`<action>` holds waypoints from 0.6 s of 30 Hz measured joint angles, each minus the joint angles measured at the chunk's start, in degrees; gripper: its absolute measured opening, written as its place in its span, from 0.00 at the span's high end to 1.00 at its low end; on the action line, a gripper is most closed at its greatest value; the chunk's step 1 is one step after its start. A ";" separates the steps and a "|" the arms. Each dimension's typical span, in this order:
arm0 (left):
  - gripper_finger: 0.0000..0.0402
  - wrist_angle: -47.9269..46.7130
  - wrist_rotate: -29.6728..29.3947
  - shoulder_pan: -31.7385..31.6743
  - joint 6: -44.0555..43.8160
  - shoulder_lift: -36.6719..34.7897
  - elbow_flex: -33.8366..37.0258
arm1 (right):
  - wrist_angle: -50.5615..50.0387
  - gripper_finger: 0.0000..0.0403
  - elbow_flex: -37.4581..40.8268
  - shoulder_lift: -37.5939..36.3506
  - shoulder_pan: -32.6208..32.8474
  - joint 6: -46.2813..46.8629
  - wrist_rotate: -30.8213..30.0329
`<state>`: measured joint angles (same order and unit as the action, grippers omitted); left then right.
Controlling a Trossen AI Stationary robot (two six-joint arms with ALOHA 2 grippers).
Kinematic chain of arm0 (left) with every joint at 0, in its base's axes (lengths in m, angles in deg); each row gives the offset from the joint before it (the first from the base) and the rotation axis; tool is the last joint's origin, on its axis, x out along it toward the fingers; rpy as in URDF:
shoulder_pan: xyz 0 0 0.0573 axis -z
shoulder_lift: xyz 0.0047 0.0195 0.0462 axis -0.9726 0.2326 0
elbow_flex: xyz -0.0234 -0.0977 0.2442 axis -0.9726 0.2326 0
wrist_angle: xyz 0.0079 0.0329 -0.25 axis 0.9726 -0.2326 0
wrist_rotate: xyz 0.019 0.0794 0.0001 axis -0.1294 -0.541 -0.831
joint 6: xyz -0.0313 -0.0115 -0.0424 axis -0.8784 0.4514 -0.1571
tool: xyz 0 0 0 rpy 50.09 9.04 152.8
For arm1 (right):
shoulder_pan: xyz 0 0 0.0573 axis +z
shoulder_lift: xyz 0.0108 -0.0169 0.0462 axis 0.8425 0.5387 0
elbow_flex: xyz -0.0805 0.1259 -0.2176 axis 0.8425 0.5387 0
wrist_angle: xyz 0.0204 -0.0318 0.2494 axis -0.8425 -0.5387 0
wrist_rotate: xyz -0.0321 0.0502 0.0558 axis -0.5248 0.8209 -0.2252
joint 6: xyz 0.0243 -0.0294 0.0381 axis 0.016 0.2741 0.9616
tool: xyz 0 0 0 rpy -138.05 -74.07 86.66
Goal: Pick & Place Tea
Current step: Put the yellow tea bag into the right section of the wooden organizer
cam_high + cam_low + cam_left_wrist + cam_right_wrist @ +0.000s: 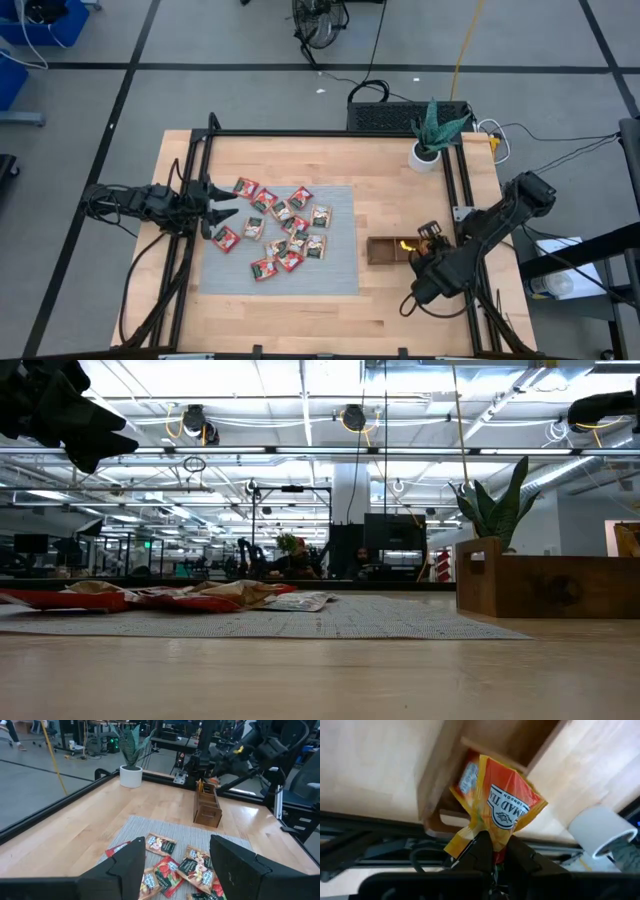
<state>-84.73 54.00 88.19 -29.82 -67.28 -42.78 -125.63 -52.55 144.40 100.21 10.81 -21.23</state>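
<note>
Right claw [492,851], pinched shut on a yellow-orange sachet [497,807] over the tray [385,250] at lower right, must next release it, while left claw [175,865] waits open.

A big open robotics lab: grey floor [250,95] marked with dark tape lines, ceiling strip lights [300,400], rows of black frames and monitors [395,535] beyond the table [400,215], loose cables [560,150], a floor fan [318,22].
</note>
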 joint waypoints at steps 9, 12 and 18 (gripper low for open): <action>0.44 0.02 0.00 0.00 0.01 0.00 0.00 | 0.16 0.94 5.49 0.07 0.07 -0.39 0.26; 0.44 0.02 0.00 0.01 -0.01 0.00 0.00 | 0.24 0.96 6.21 0.07 0.07 -0.64 1.14; 0.44 0.02 0.00 0.00 0.01 0.01 0.00 | 1.68 0.95 6.42 0.04 0.99 -2.25 1.78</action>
<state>-84.71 54.00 88.19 -29.81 -67.27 -42.78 -123.95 -46.14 144.44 101.20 8.56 -19.45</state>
